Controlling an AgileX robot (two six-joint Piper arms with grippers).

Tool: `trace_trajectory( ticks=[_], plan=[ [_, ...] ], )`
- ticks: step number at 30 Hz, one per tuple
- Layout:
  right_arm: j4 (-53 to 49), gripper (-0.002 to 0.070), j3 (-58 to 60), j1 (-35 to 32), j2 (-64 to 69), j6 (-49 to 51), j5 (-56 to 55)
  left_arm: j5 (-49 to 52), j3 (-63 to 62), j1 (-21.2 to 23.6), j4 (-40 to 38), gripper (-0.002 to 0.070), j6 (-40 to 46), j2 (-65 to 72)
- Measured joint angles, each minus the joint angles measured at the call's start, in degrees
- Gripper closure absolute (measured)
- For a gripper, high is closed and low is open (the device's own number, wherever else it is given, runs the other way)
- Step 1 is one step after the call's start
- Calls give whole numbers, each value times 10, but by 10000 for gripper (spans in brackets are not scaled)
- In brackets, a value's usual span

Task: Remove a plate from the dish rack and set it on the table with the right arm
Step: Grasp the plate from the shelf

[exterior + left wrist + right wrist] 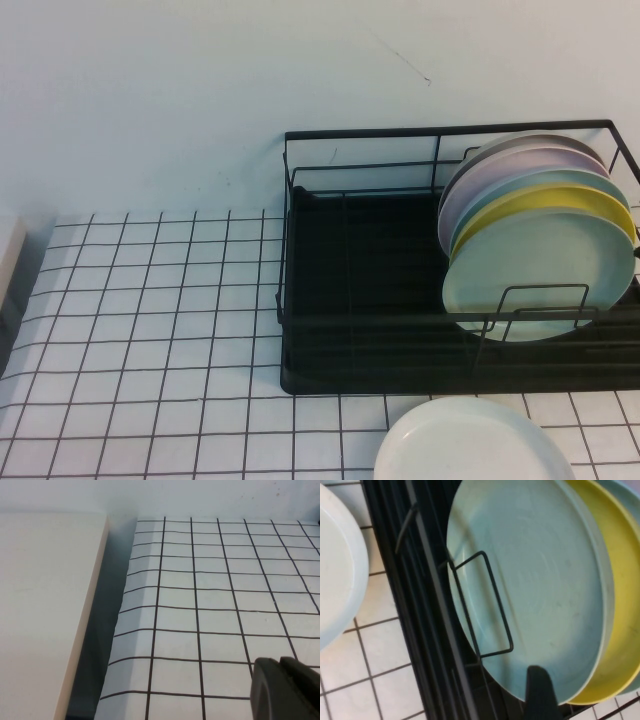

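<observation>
The pale mint-green plate stands upright at the front of the stack in the black wire dish rack, behind a wire loop. In the right wrist view the plate fills the middle of the frame. My right gripper is close in front of its lower face. One black finger shows, with no second finger beside it, and it holds nothing. My left gripper is shut and empty, low over the gridded table near its left edge. Neither gripper shows in the high view.
A yellow plate stands right behind the mint one, with teal, lilac and grey plates further back. A white plate lies on the table in front of the rack. A beige board borders the table's left edge.
</observation>
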Motion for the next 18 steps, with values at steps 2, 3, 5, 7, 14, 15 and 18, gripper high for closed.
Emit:
trace_trajectory(
  ticks=[2, 3, 5, 7, 14, 15, 18],
  plan=[
    [0, 273, 0, 4, 12, -5, -18, 0, 0, 0, 0, 678, 0, 0],
    [0, 272, 0, 7, 18, -10, -26, 0, 0, 0, 0, 678, 0, 0],
    [1, 272, 0, 17, 28, -27, -41, 0, 0, 0, 0, 678, 0, 0],
    [6, 271, 0, 27, 41, -46, -55, 0, 0, 0, 0, 678, 0, 0],
    [19, 270, -1, 56, 87, -62, -124, 0, 0, 0, 0, 678, 0, 0],
    [20, 270, -1, 59, 94, -63, -129, 0, 0, 0, 0, 678, 0, 0],
    [21, 279, -1, 62, 110, -63, -141, 0, 0, 0, 0, 678, 0, 0]
  ],
)
